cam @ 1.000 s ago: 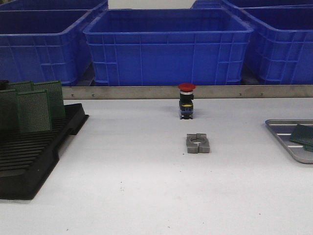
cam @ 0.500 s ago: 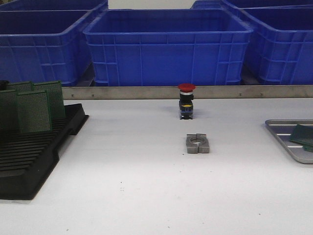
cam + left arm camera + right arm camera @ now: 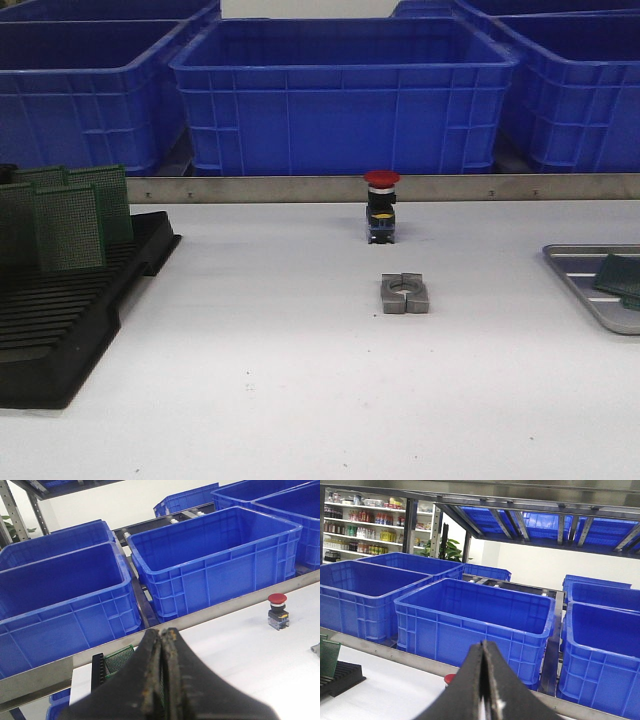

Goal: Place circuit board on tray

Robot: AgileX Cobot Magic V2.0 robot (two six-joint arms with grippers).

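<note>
Silver tray (image 3: 578,281): it lies flat on the white table (image 3: 280,380) at the far right edge of the front view, partly cut off by the picture's edge.
Green circuit board on the tray (image 3: 620,276): a flat green board lies inside the tray, also partly cut off on the right.
Green circuit boards in the rack (image 3: 70,226): several boards stand upright in the far end of the rack on the left side of the table.
Black rack (image 3: 55,330): a long slotted holder at the left edge of the table, well apart from the tray.
Grey metal block (image 3: 404,293): it sits near the middle of the table, between the rack and the tray, with a round hole and a split through it.
Red button switch (image 3: 381,205): it stands upright just behind the grey block, close to the metal strip at the far edge of the table.
Blue bins (image 3: 345,95): big empty boxes stand in a row behind the table.
Left claw (image 3: 162,645): its two black fingers are pressed together with nothing between them.
Right claw (image 3: 483,652): its fingers are pressed together too, and it holds nothing.
</note>
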